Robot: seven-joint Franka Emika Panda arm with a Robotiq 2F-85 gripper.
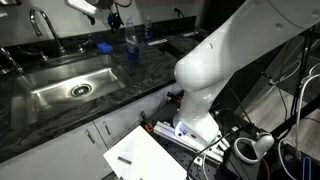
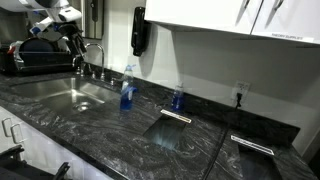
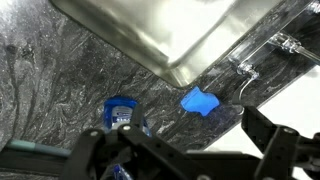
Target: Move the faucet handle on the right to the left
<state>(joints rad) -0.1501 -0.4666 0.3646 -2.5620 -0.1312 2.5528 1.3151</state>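
Note:
My gripper (image 3: 185, 150) is open and empty, hovering above the dark marble counter beside the sink. In the wrist view a small chrome faucet handle (image 3: 249, 68) sits on the counter behind the steel sink basin (image 3: 170, 30), well ahead of my fingers. Another chrome fitting (image 3: 290, 42) lies further along. The tall gooseneck spout (image 1: 40, 20) shows in both exterior views (image 2: 95, 52). The gripper (image 1: 112, 17) hangs above the counter near the spout (image 2: 72, 40), touching nothing.
A small blue object (image 3: 200, 102) lies on the counter between my fingers and the handle. A blue bottle (image 3: 121, 110) stands below my left finger and shows in the exterior views (image 1: 130, 40) (image 2: 126, 90). A second blue bottle (image 2: 178, 98) stands farther along.

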